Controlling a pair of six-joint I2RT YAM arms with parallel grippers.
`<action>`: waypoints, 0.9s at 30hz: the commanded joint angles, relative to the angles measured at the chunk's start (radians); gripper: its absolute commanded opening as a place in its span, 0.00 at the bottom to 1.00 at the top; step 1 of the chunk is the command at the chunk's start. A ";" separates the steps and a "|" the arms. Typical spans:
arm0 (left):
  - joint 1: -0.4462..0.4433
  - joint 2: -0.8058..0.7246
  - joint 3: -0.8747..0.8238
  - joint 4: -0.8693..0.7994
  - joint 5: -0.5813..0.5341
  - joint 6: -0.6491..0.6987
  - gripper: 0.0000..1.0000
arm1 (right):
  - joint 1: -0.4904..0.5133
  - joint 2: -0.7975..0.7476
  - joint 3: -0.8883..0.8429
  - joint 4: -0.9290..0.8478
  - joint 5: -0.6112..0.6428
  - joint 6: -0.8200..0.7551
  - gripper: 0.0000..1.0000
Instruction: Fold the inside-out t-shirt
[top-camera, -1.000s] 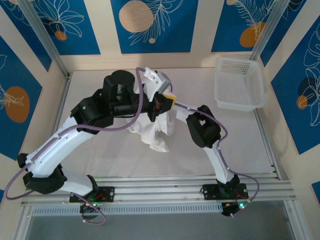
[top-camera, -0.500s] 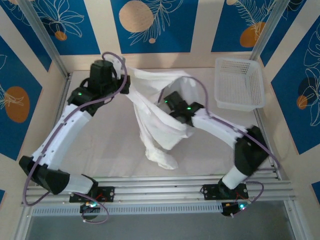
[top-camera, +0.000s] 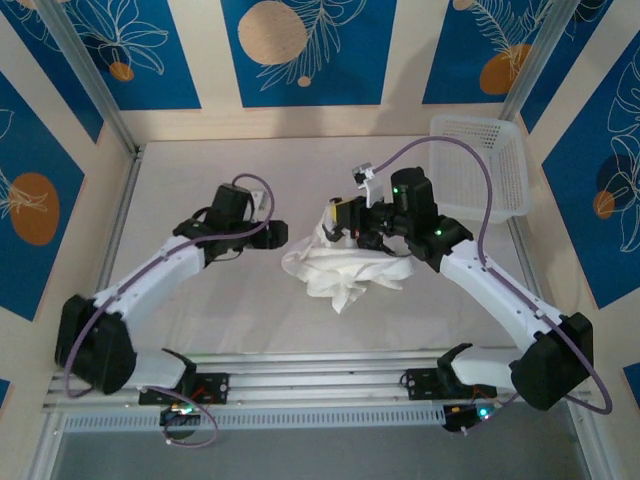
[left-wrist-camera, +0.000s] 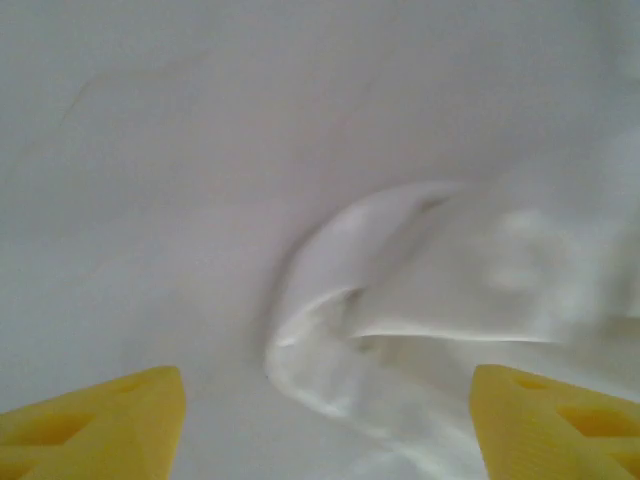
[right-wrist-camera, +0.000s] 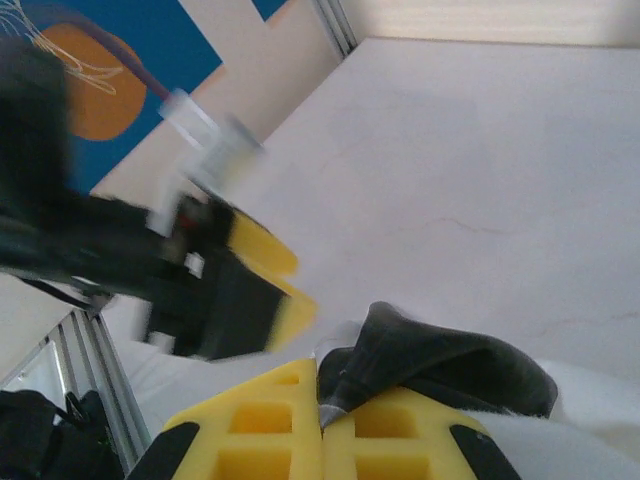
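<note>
The white t-shirt lies in a crumpled heap at the middle of the table. My right gripper sits at the heap's upper edge. In the right wrist view its yellow fingers are pressed together, pinching a dark grey part of the t-shirt. My left gripper hovers just left of the heap, apart from it. Its yellow fingertips stand wide open in the left wrist view, with a rolled edge of the t-shirt on the table ahead of them and nothing between them.
A white lattice basket stands at the back right, just behind the right arm's cable. The left gripper appears blurred in the right wrist view, close to the right fingers. Rails run along the table's near edge.
The shirt was held up and stretched between both grippers; now the left gripper has opened and let go. The left arm has come down, the right arm has risen, and the shirt lies heaped on the table.
</note>
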 joint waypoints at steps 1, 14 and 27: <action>-0.010 -0.073 0.117 0.087 0.303 0.020 0.83 | -0.005 -0.009 -0.040 0.118 0.035 0.038 0.00; -0.240 0.250 0.027 0.076 -0.147 -0.018 0.77 | -0.038 -0.063 0.056 0.124 0.115 0.275 0.00; -0.034 0.117 -0.192 0.070 -0.208 -0.103 0.57 | -0.302 -0.190 0.236 0.159 -0.054 0.421 0.00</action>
